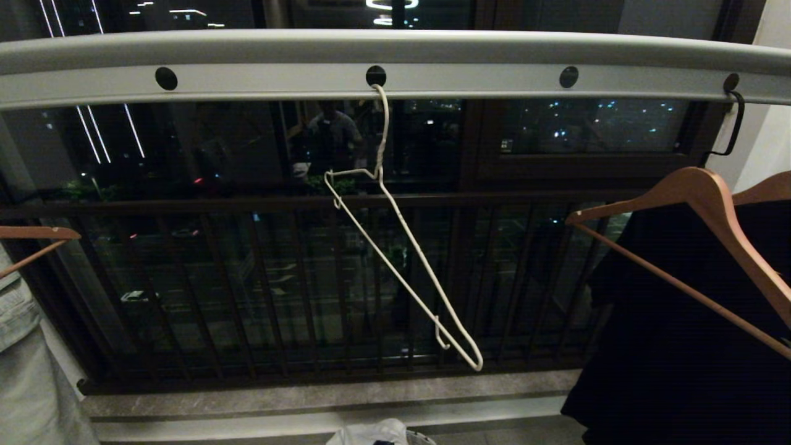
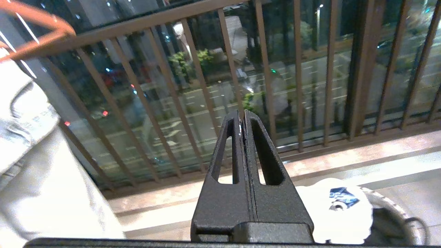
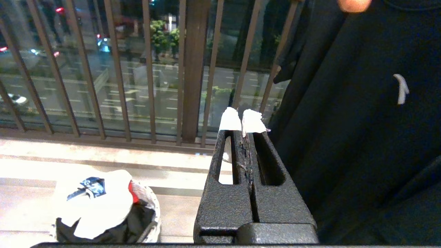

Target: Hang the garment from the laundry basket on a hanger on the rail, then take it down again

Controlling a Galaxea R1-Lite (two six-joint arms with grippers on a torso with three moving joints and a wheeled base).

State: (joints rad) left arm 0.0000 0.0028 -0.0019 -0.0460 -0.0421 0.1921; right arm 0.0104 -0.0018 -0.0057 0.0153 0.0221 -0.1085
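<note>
Nothing hung any more. Garment [image 3: 100,203] bunched in laundry basket [image 3: 153,213] on near floor, centre. Hanger [image 1: 405,278] bare, tilted, hooked into middle hole of rail [image 1: 469,80]. Left gripper [image 2: 242,119] and right gripper [image 3: 241,120] high over floor, jaws together, empty. Pickup, hanging and take-down all done.

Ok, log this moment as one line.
hanger: bare on rail | T-shirt: in basket | left gripper: shut, empty | right gripper: shut, empty
</note>
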